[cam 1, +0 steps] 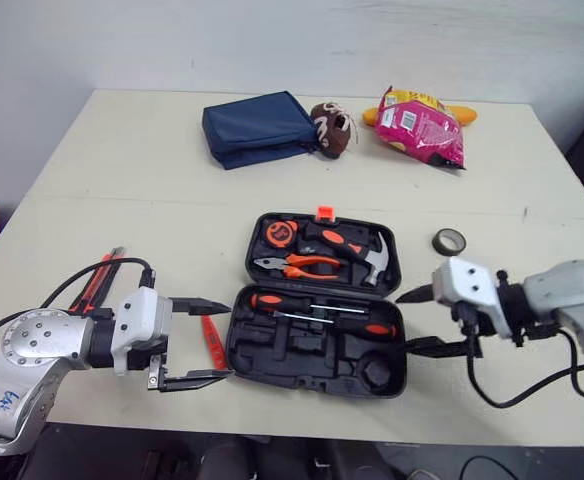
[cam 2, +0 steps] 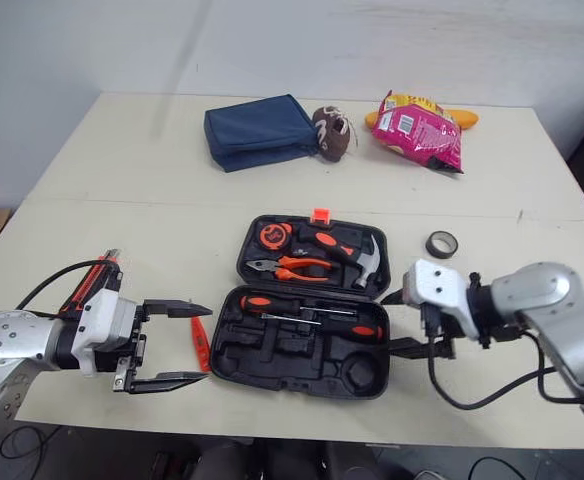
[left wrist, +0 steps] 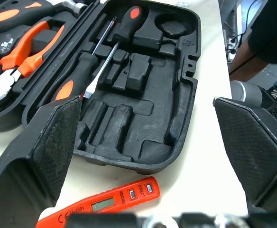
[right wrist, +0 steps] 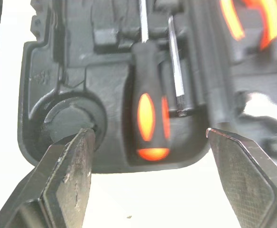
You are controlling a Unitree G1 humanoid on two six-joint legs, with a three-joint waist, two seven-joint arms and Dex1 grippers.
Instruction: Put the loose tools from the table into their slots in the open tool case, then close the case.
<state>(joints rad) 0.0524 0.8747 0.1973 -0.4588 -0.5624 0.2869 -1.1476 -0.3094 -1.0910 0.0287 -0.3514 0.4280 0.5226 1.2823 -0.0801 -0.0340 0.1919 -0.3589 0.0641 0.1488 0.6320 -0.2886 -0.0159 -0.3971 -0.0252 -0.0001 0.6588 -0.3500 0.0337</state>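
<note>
Two halves of the black tool case (cam 1: pixel 302 384) lie open and flat near the front middle of a pale table (cam 1: pixel 122 150) set against a white wall. Along the far side sit a blue pouch (cam 1: pixel 260 128), a brown stuffed toy (cam 1: pixel 332 128) and a pink snack bag (cam 1: pixel 422 125). A roll of tape (cam 1: pixel 449 241) lies to the right of the case. A red tester (cam 1: pixel 211 342) lies on the table just beside the case's left end, and a red-and-black tool (cam 1: pixel 100 283) lies near the table's left edge.

The head views show pliers (cam 1: pixel 297 265) and a hammer (cam 1: pixel 367 257) seated in the far half. The left wrist view shows the tester's small display window and the moulded recesses of the near half. The right wrist view shows a screwdriver handle (right wrist: pixel 150 111) beside a round recess.

The left gripper (cam 1: pixel 222 340) is spread wide and holds nothing, its fingers pointing at the case with the tester below the gap. The right gripper (cam 1: pixel 404 320) is also spread wide and empty, its tips close to the case's right end.
</note>
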